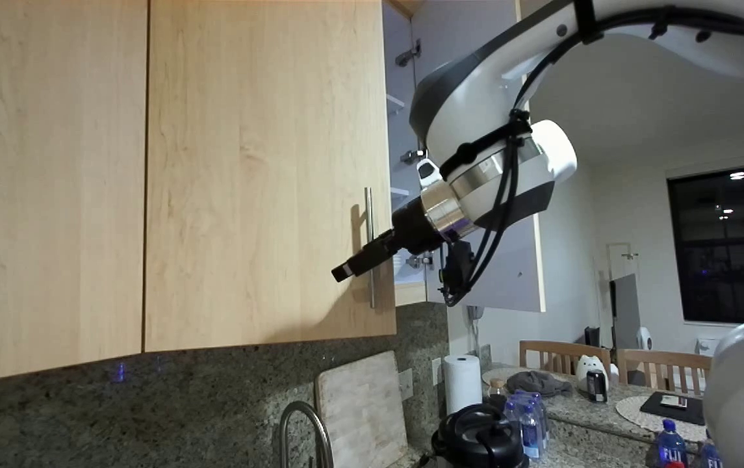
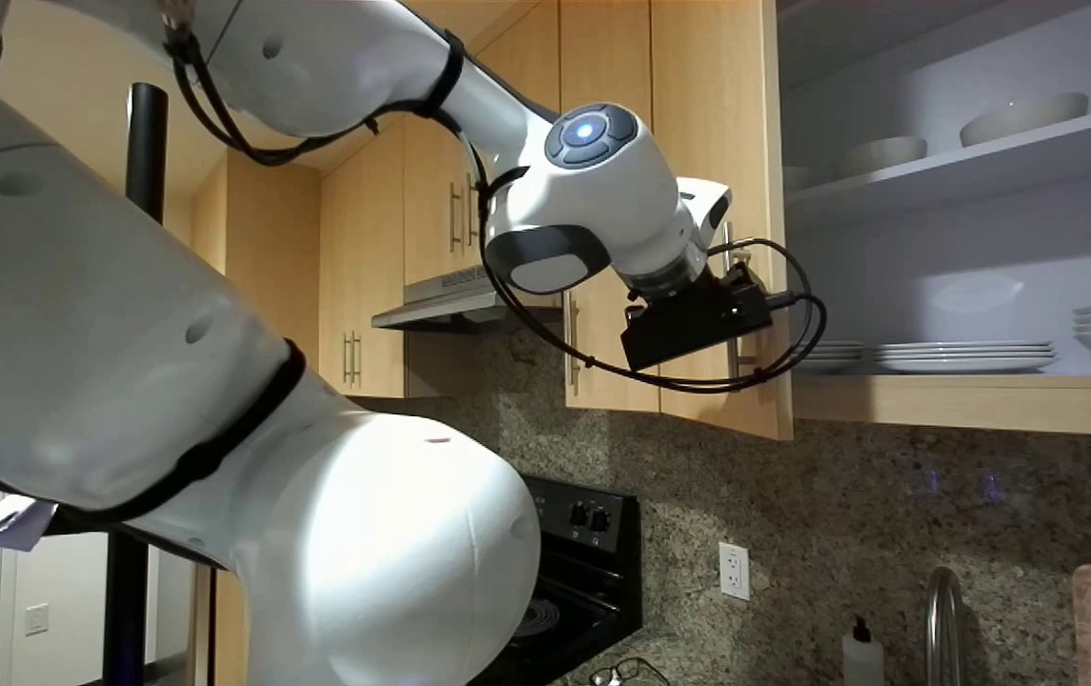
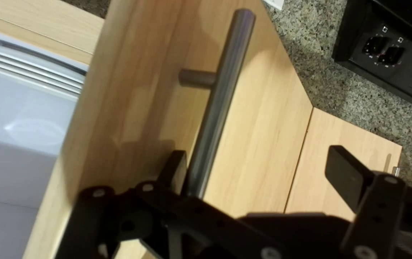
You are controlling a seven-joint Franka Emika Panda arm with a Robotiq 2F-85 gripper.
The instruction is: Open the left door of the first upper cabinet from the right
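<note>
The gripper (image 3: 259, 172) has its two fingers (image 3: 344, 176) apart, one bar handle (image 3: 219, 104) between them; the left door (image 2: 721, 114) stands ajar, angled out from the first upper cabinet (image 2: 974, 404).

The gripper (image 3: 259, 171) is black, with pale round screws (image 3: 391, 180) on its links (image 3: 375, 216) and flat, blunt pads (image 3: 346, 176). Behind the gripper comes a silver collar (image 1: 443, 208), then the glossy white arm (image 1: 479, 123) with charcoal panels (image 2: 535, 245), black straps (image 2: 207, 459) and cables (image 1: 509, 169). Above the gripper, a round grey button pad (image 2: 593, 135) bears a blue light (image 2: 585, 130).
</note>
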